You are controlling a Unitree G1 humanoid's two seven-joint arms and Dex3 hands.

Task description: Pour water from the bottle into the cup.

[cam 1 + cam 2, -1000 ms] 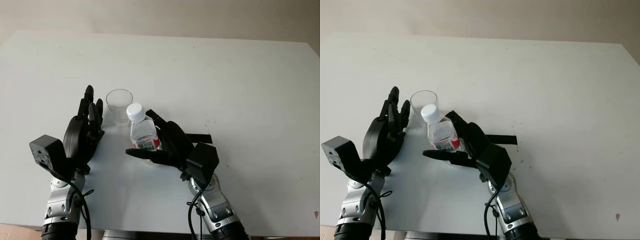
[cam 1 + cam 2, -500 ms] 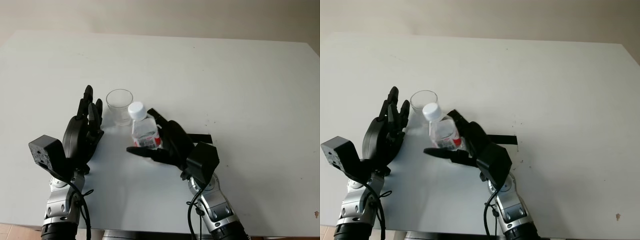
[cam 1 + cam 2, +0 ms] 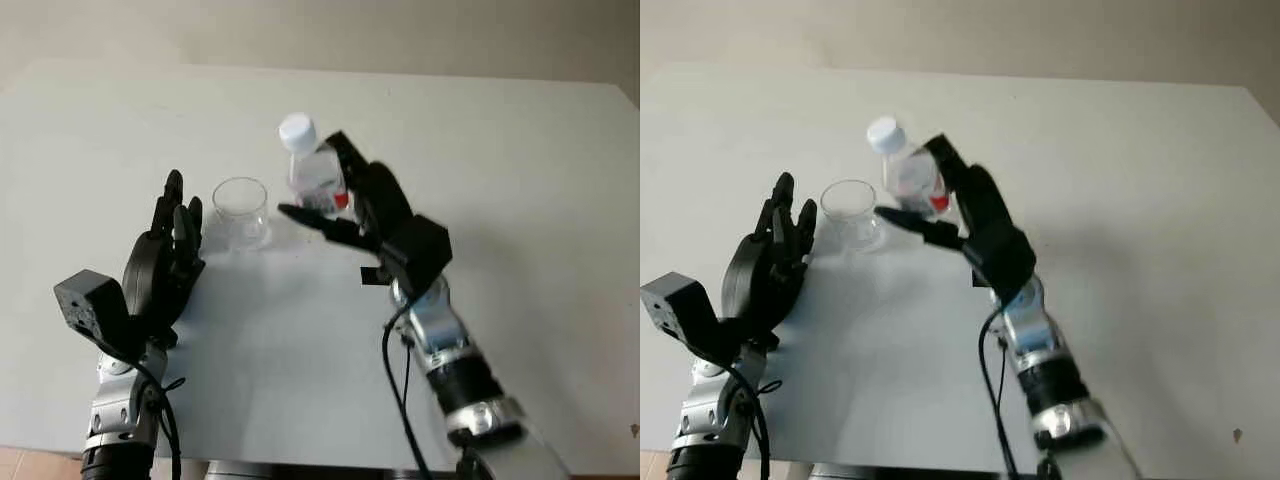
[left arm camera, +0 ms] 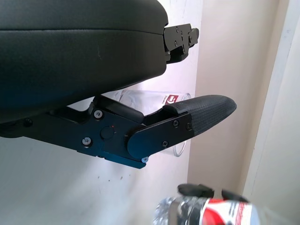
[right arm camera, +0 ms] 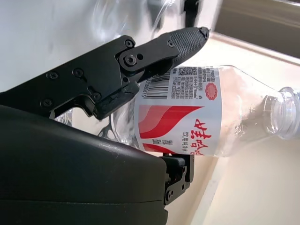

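Observation:
My right hand (image 3: 335,205) is shut on a small clear water bottle (image 3: 316,176) with a white cap and red label, held in the air above the table, just right of the cup and tilted slightly toward it. Its red label (image 5: 176,124) faces the right wrist view between my fingers (image 5: 150,51). The clear plastic cup (image 3: 240,211) stands upright on the white table (image 3: 520,180). My left hand (image 3: 170,250) is open just left of the cup, not touching it; the cup (image 4: 180,147) sits behind the left hand's finger in the left wrist view.
A short black strip (image 3: 371,274) lies on the table under my right forearm. The table's far and right parts hold nothing else. A beige wall runs behind the far edge.
My right hand has lifted the bottle off the table and carried it up and away from me, to a spot above and right of the cup. The left hand and the cup stayed put.

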